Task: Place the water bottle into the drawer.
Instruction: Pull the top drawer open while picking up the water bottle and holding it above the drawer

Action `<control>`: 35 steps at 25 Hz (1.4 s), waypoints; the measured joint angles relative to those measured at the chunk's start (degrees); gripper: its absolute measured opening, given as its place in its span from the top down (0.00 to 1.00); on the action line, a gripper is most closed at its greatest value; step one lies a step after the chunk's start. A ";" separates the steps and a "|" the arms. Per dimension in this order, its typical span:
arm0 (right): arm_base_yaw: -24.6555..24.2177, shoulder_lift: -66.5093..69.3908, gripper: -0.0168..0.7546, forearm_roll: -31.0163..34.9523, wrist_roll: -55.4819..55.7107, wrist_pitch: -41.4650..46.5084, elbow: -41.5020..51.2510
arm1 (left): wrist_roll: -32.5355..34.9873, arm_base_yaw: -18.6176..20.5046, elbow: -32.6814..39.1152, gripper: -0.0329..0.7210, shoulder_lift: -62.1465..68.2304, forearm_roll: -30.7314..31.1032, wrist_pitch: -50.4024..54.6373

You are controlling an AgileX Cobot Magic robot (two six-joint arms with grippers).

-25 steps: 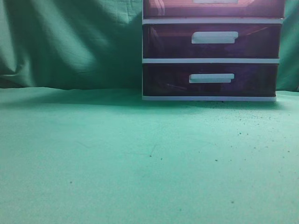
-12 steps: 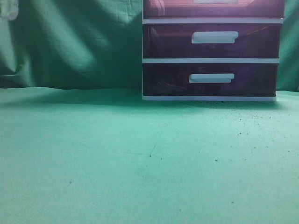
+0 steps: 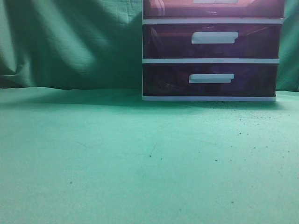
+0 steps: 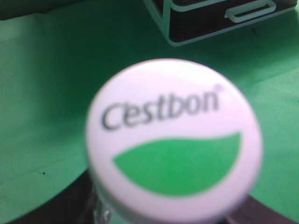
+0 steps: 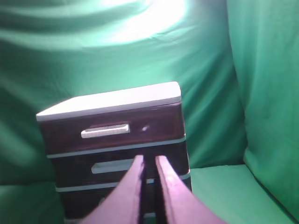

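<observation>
The water bottle [image 4: 174, 140] fills the left wrist view, seen from above: a white cap with a green leaf and the word "C'estbon". My left gripper is shut on it below the cap, and only dark jaw parts [image 4: 56, 210] show at the bottom corners. The reddish-pink top drawer [image 3: 212, 9] is closed at the top edge of the exterior view. It also shows in the right wrist view [image 5: 154, 123] with its white handle [image 5: 105, 131]. My right gripper [image 5: 149, 159] is shut and empty, in the air facing the unit's front.
The white-framed drawer unit [image 3: 210, 60] stands at the back right on green cloth [image 3: 117, 154], with two closed purple drawers [image 3: 163, 42] below the top one. A green curtain [image 3: 70, 42] hangs behind. No arm shows in the exterior view.
A pale blur that showed at the top left corner of the exterior view half a second ago is gone. The drawers have not moved.
</observation>
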 joint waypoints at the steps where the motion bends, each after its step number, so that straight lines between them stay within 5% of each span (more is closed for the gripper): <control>1: 0.00 3.24 0.92 0.00 -0.86 2.51 -3.65 | 0.00 0.00 0.00 0.57 0.00 0.00 0.29; 7: 0.00 22.03 0.92 -0.19 -11.20 7.25 -15.48 | 0.00 0.00 0.00 0.57 0.00 0.00 1.82; 17: 0.59 56.16 0.92 -0.43 -58.35 -3.94 -31.24 | 0.00 0.00 0.00 0.57 0.00 0.00 1.82; 23: 8.77 69.75 0.66 -1.18 -75.84 -19.36 -35.97 | 0.00 0.00 0.00 0.57 0.00 0.98 1.82; 35: 13.00 88.72 0.62 -1.91 -82.51 -21.19 -50.13 | 0.00 0.00 0.00 0.57 0.00 1.78 1.82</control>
